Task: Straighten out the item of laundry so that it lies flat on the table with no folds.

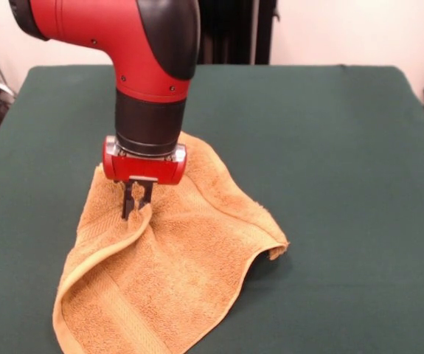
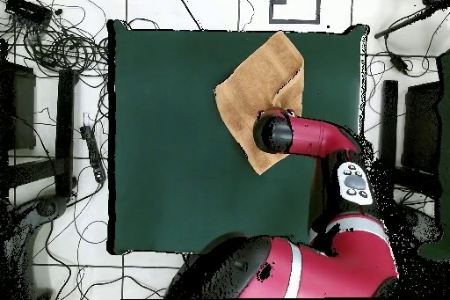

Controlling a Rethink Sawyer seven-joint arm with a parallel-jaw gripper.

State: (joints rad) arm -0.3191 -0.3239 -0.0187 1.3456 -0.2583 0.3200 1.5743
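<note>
Just one towel (image 1: 175, 273) (gripper-pinched (image 1: 137, 200))

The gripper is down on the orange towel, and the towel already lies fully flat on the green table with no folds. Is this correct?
Not quite. The gripper is down on the towel, but the front view shows the towel is not flat on the table: one edge is folded over and its right side is rumpled.

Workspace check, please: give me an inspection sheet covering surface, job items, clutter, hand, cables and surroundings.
Surface: table in plain dark green cloth.
Job's things: golden-orange towel not flat; an edge is raised in a fold at the front view's left, another curls at its right corner.
Clutter: nothing seen on the table.
Hand: hand down on the towel's raised fold, fingers closed on the cloth.
Cables: loose cables on the floor beside the table.
Surroundings: dark equipment on the floor by the table.
</note>
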